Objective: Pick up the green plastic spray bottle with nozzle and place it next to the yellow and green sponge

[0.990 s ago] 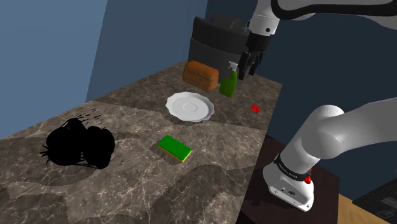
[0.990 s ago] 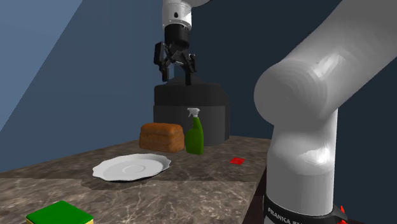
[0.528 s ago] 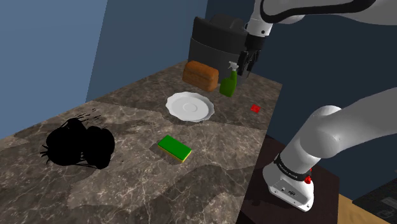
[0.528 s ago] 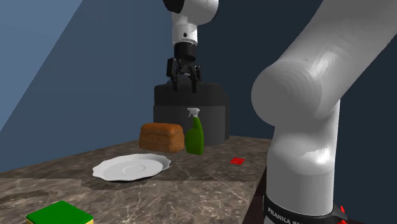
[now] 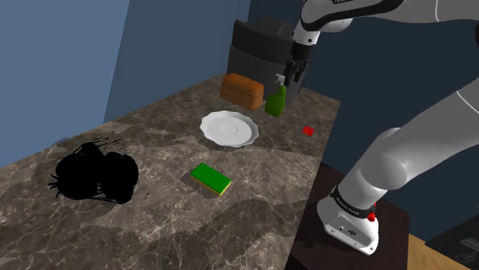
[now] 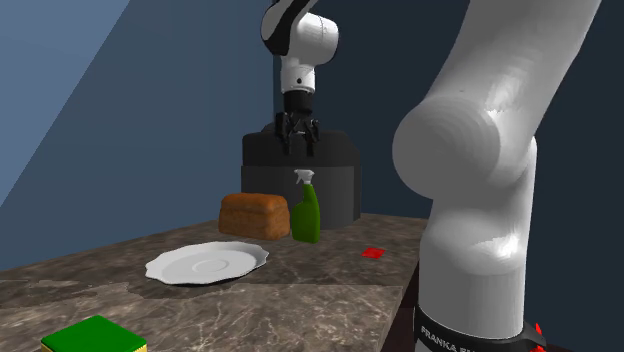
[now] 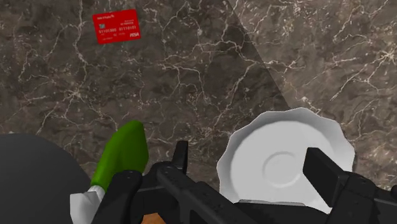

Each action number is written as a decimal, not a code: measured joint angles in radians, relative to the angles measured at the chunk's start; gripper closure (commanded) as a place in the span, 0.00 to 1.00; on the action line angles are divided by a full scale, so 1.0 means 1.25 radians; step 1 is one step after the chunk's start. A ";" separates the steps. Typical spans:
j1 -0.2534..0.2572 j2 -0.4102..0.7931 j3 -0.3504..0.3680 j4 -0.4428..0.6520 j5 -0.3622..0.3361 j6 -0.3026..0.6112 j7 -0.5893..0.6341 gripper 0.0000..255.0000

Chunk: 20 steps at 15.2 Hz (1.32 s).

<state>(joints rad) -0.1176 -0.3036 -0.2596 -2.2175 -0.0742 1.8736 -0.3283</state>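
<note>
One dark marbled stone bench (image 5: 153, 222) is carrying everything. Nearest along it, one pure black, spiky-edged mass (image 5: 96, 172) is sitting toward the shoulder view's left. Beyond that, one flat rectangular sponge, green on top with a yellow underside (image 5: 210, 178), is lying alone on bare stone. Farther on, one white scallop-edged plate (image 5: 229, 128) is resting flat, and one small red card (image 5: 308, 130) is lying toward the shoulder view's right, near the bench edge.

At the far end, one green spray bottle with a pale nozzle (image 5: 275, 100) is standing upright, well apart from the sponge, with the plate lying between them. One brown bread loaf (image 5: 242, 89) is sitting just beside the bottle, and one dark grey cylindrical appliance (image 5: 257, 50) is rising behind both.

The single black pincer (image 5: 290, 79) is hanging over the bottle's nozzle, pointing down. In the wrist view its fingers (image 7: 181, 156) are standing apart, gripping nothing, with the bottle lying outside them, beside one finger.
</note>
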 measured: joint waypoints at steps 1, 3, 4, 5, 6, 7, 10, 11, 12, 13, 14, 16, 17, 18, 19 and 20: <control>-0.003 0.025 -0.012 0.020 0.001 0.006 -0.019 0.00; -0.010 0.073 -0.033 0.064 0.007 0.013 -0.056 0.00; -0.014 0.097 -0.043 0.083 0.011 0.019 -0.076 0.00; -0.017 0.133 -0.053 0.114 0.020 0.024 -0.096 0.00; -0.022 0.154 -0.063 0.130 0.024 0.029 -0.116 0.00; -0.027 0.180 -0.072 0.153 0.031 0.032 -0.134 0.00; -0.043 0.274 -0.092 0.247 0.062 0.031 -0.191 0.00; -0.050 0.312 -0.097 0.290 0.077 0.025 -0.210 0.00; -0.058 0.339 -0.102 0.317 0.087 0.024 -0.229 0.00; -0.064 0.365 -0.104 0.337 0.097 0.030 -0.241 0.00; -0.073 0.385 -0.108 0.357 0.104 0.028 -0.257 0.00; -0.080 0.412 -0.109 0.378 0.115 0.033 -0.270 0.00; -0.082 0.420 -0.108 0.379 0.118 0.040 -0.272 0.00; -0.083 0.424 -0.108 0.371 0.120 0.051 -0.274 0.00; -0.083 0.428 -0.108 0.367 0.122 0.059 -0.275 0.00; -0.083 0.431 -0.107 0.361 0.123 0.068 -0.276 0.00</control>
<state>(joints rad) -0.2215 0.2356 -0.3933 -1.7656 0.0799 1.9585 -0.6729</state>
